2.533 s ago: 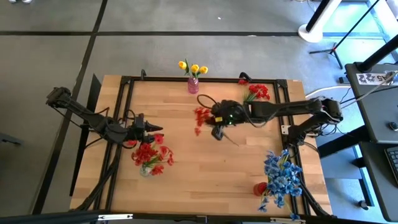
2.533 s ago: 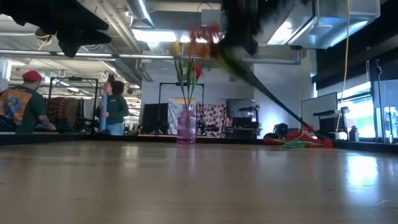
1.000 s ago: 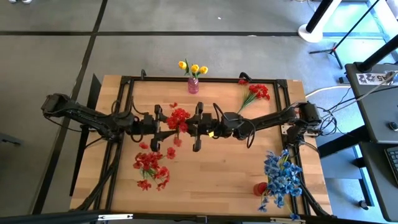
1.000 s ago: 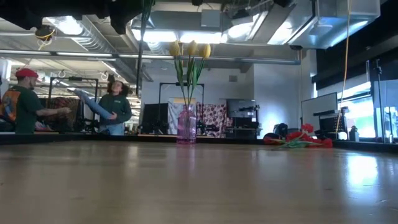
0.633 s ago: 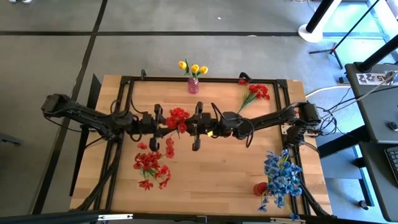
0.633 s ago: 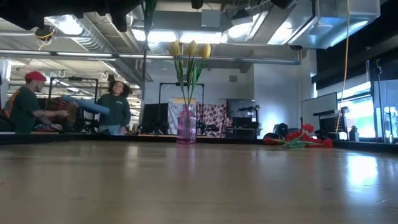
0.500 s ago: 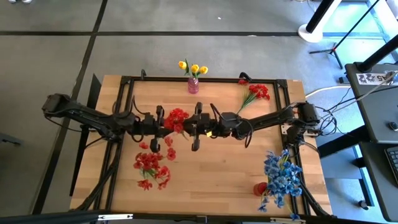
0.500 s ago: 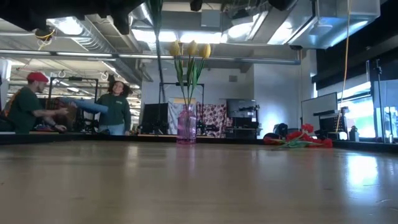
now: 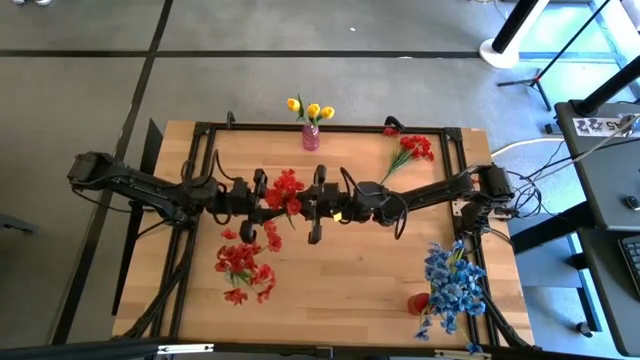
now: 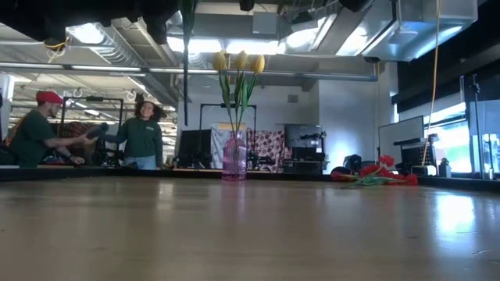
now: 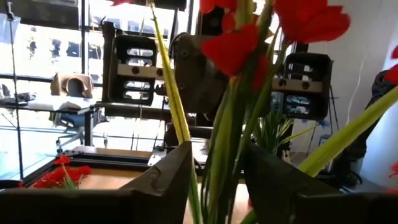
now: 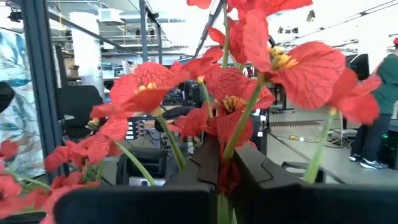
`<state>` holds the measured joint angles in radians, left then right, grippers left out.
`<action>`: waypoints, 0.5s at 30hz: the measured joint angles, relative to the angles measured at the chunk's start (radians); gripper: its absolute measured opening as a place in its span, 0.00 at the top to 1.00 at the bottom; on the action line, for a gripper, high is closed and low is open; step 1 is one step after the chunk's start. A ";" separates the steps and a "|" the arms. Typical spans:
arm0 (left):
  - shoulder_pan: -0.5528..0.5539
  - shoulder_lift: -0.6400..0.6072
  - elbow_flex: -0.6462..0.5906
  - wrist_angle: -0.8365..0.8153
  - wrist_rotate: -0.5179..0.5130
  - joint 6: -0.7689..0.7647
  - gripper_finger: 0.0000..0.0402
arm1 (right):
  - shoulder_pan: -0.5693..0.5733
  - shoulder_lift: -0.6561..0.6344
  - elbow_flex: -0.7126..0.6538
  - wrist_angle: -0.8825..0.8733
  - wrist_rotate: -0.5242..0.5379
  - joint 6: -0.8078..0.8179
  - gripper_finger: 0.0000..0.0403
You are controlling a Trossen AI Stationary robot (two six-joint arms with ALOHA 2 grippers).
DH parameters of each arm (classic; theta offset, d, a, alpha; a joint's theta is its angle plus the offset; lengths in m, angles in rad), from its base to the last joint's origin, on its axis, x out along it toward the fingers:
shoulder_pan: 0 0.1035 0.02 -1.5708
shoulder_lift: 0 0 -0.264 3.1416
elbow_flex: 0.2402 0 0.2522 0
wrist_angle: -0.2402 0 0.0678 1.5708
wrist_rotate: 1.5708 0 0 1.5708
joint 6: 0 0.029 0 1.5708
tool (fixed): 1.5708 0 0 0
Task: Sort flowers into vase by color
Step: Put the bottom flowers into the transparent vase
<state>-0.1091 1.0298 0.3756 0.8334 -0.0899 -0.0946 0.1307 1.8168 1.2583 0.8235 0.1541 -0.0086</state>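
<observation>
A red flower [image 9: 284, 188] is held up over the table's middle between both grippers, blooms upward. Its green stem [image 10: 185, 70] hangs straight down, clear of the table. My left gripper [image 9: 267, 197] reaches it from the left and my right gripper [image 9: 302, 201] from the right; only the right is shut on its stems. A bunch of red flowers [image 9: 241, 266] stands near the left front. Yellow tulips [image 9: 311, 108] stand in a pink vase [image 10: 234, 158] at the far edge. More red flowers [image 9: 410, 150] lie far right, and blue flowers [image 9: 452, 285] near right. My left gripper has the bundle of green stems [image 11: 219, 155] below the red blooms between its two fingers [image 11: 168, 180]; the stems fill the gap. It comes level from the table's left, across the upright stems. The flower is lifted clear. My right gripper pinches a green stem [image 12: 225, 149] just under the red blooms between its two fingers [image 12: 199, 168]. It comes level from the table's right, across the stem. The flower stands upright, with its lower stem hanging free.
A small red vase [image 9: 418, 302] stands by the blue flowers at the near right. The table's black frame [image 9: 330, 128] runs along its edges. Bare wood [image 9: 340, 270] lies in front of the grippers. Two people [image 10: 141, 136] move in the room behind the table.
Both grippers have stayed close together at the table's middle with the red flower between them. The flower's hanging stem has swung a little to one side and back. The red blooms have shifted slightly between the grippers.
</observation>
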 joint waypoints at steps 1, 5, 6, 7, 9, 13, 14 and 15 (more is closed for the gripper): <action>0.001 0.000 0.000 0.001 0.002 0.000 0.66 | 0.000 0.000 0.000 0.000 0.009 0.000 0.95; 0.001 0.009 0.000 0.002 0.001 0.022 0.73 | 0.000 0.000 0.000 -0.001 0.036 -0.001 0.88; 0.001 0.016 0.000 0.010 -0.005 0.028 0.77 | 0.000 0.000 0.000 -0.002 0.041 -0.004 0.85; 0.006 0.026 0.002 0.017 -0.007 0.033 0.80 | 0.000 0.000 0.000 -0.002 0.050 -0.011 0.81; 0.022 0.058 0.023 0.016 -0.009 0.034 0.88 | 0.000 0.000 0.000 -0.001 0.072 -0.023 0.74; 0.026 0.131 0.065 0.008 0.007 0.038 0.97 | 0.000 0.000 0.000 -0.005 0.108 -0.024 0.61; 0.021 0.134 0.068 0.008 0.008 0.044 0.97 | 0.001 0.000 0.000 -0.005 0.112 -0.024 0.58; 0.017 0.130 0.068 0.009 0.008 0.050 0.98 | 0.004 -0.002 0.000 -0.008 0.111 -0.024 0.55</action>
<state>-0.0923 1.1593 0.4438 0.8420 -0.0819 -0.0444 0.1345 1.8144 1.2583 0.8153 0.2652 -0.0326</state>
